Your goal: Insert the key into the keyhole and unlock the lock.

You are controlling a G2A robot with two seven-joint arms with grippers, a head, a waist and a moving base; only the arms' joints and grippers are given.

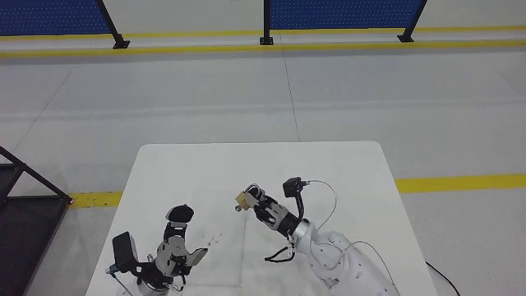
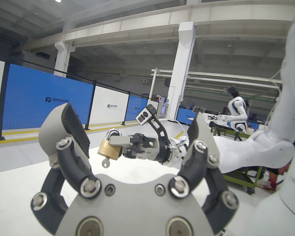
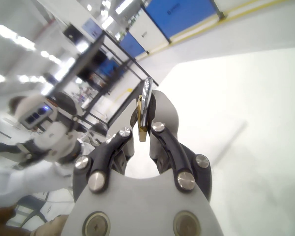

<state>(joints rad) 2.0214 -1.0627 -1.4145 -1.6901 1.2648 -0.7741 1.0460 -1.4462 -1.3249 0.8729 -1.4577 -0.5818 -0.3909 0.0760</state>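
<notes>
Clamped with the right gripper [image 3: 147,103] on a small padlock [image 3: 142,133], ribbed black rubber pads pressed against the flat brass faces. Held above the middle of the white table [image 1: 329,164], off its surface. Beyond the fingertips, a rounded shackle [image 3: 146,92] of polished steel, arching out of the blocky body. From the keyhole on the underside, pointing down toward the table, a silvery key [image 2: 105,163] with a roundish bow, blade already seated in the lock. Over the table's near left part, well apart from the padlock: the left gripper [image 2: 131,114], spread wide and holding nothing. Ribbed black rubber pads [image 2: 73,128] on pale wedge-shaped fingers, curved black links, bright round bolt heads on a brushed metal plate. Matte and plain across the tabletop, rounded at the far corners.
</notes>
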